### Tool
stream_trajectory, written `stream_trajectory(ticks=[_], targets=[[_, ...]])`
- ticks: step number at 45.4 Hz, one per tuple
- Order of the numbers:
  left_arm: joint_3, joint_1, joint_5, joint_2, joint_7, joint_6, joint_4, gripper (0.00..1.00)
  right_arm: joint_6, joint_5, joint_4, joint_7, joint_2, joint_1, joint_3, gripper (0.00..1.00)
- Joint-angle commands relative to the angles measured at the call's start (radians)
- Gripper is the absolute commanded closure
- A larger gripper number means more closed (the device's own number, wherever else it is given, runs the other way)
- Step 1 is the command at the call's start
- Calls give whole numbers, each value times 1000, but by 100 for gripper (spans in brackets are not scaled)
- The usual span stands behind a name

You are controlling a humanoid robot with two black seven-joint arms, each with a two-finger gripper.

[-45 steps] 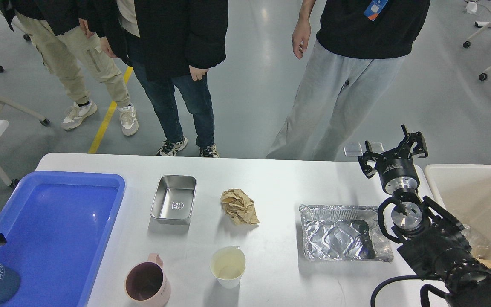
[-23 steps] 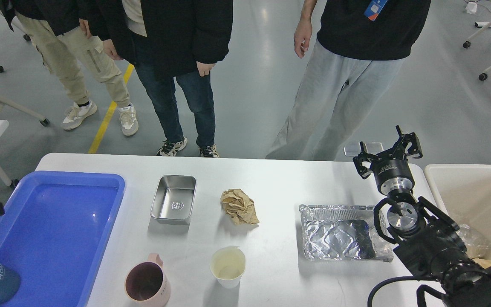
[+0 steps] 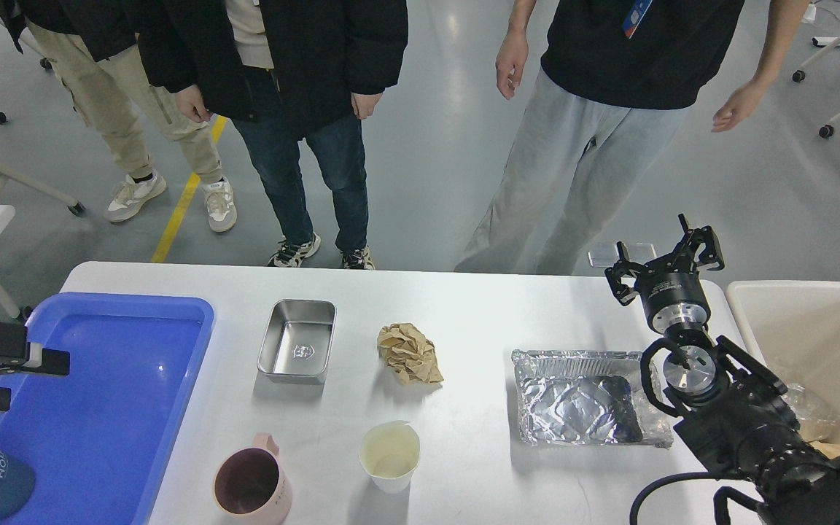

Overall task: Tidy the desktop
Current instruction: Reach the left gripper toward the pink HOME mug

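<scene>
Desktop [image 3: 478,306]: white, spread below me, bearing steel tin [image 3: 297,341], crumpled paper [image 3: 410,354], foil tray [image 3: 586,397], two cups.
Right gripper [image 3: 664,260]: my fingers spread apart, empty, above far right corner.
Left gripper [image 3: 19,378]: fingers parted, empty, over blue tray [image 3: 99,379].

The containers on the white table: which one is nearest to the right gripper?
The foil tray, crinkled and silver, lies just left of the right arm, below the right gripper. The steel tin, paper cup and pink mug lie farther left.
</scene>
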Motion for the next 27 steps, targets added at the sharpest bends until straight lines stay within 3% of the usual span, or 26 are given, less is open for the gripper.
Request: stream_trajectory(ticks=[1,9,27], targets=[[-9,-2,8,-5,0,-23,0,5,1,0,0,0,1,0,0,0],[-9,-9,81,-51,0,-13,0,5,1,0,0,0,1,3,0,0],[-8,-9,218,-183,0,93,0,5,1,-2,0,-2,1,10,0,0]])
